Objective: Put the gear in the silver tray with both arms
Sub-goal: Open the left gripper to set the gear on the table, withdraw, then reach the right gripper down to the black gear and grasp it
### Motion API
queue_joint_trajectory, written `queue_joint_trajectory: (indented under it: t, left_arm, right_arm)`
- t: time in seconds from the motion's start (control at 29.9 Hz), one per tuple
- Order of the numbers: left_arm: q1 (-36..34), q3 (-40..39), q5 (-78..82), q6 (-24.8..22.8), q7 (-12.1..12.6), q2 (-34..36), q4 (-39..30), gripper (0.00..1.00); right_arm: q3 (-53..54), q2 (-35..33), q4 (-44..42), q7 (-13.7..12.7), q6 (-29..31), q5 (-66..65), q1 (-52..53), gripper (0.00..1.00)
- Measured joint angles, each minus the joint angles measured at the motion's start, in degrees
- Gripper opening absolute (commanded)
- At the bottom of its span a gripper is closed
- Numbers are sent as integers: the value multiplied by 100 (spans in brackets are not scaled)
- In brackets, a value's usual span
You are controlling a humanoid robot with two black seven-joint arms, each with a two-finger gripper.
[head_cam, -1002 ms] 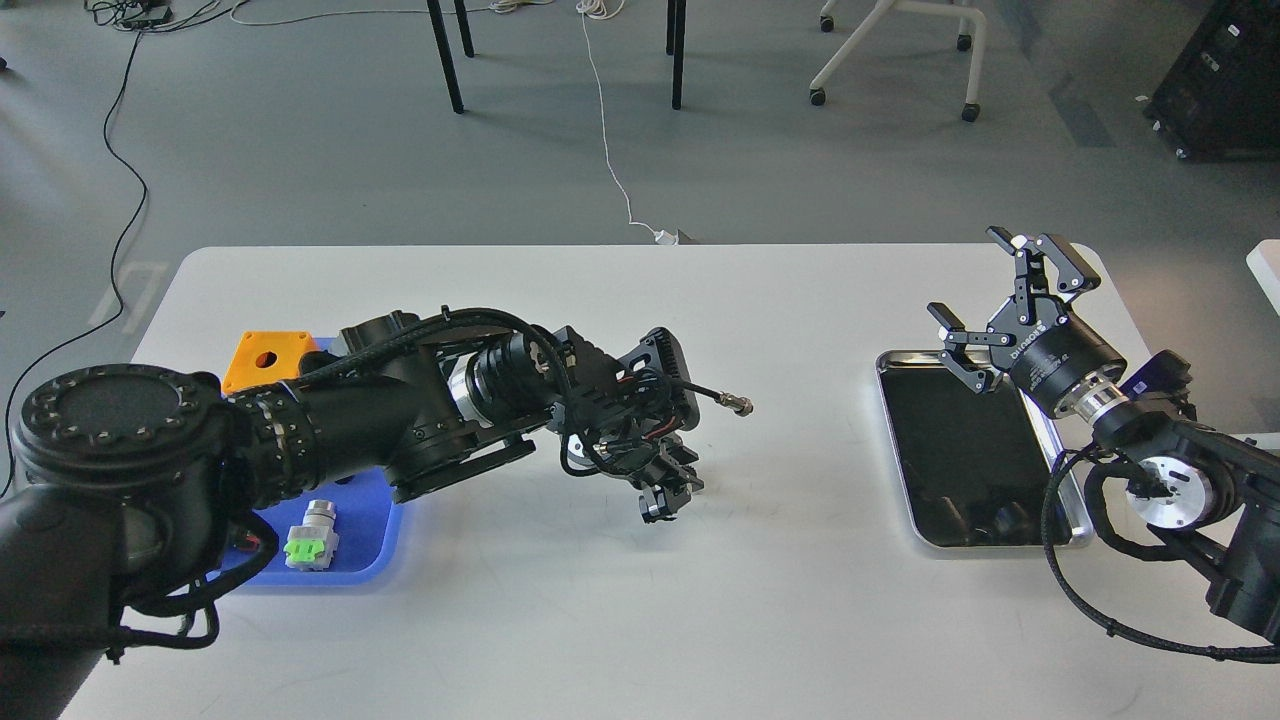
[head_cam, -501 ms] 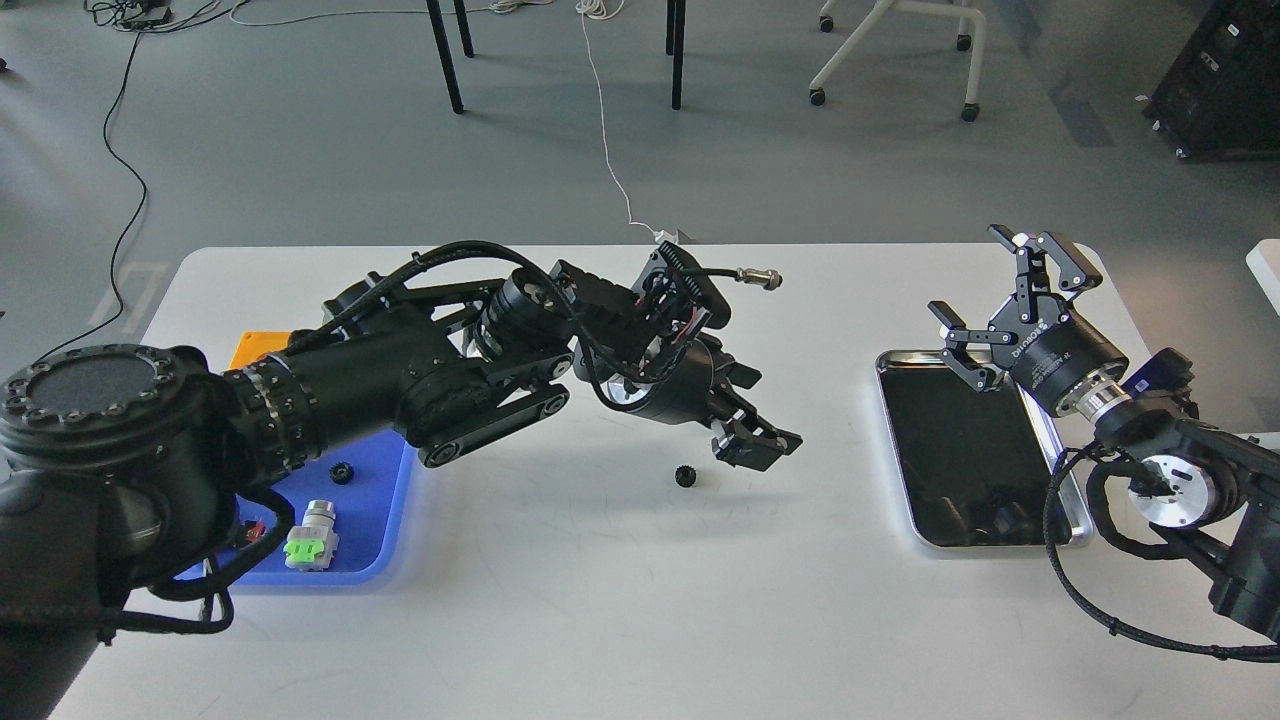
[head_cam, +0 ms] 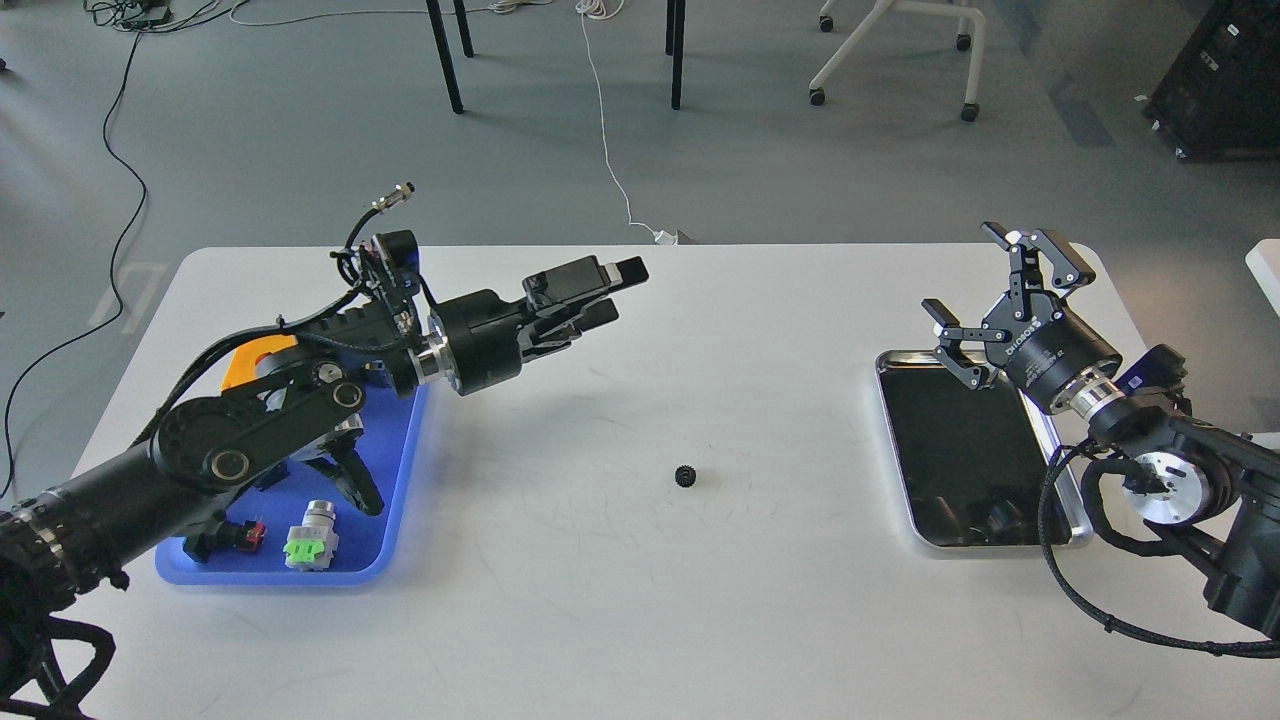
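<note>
The gear (head_cam: 685, 476) lies free mid-table, at nine o'clock from the silver tray (head_cam: 1070, 510). The right gripper (head_cam: 988, 300) hovers spread wide over the tray's far rim; it should probably descend squarely over the gear. The left gripper (head_cam: 612, 290) looks closed and empty. White table (head_cam: 700, 620), grey floor (head_cam: 300, 150) beyond.

white lettering on right gripper (head_cam: 985, 300) body, possibly "ROBOTIQ", upside down

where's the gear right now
In the head view, the gear lies on the white table, mid-table, between the blue tray and silver tray.
</note>
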Motion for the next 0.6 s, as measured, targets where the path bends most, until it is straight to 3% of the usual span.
queue_joint_trajectory:
  t: [0.23,0.4,0.6]
  left_arm:
    - [1224,-1540,-768,-3,-1,298,-50,98]
    - [1606,-2192,-1220,-69,-1,414,-68,98]
    - [1693,-2377,-1580,-83,-2,440,-72,98]
  right_arm:
    - [-9,-65,492,0,0,-1334,215,99]
    - [-117,-55,656,0,0,-2646,626,99]
    - [-1602,113,750,0,1,-4035,2014,99]
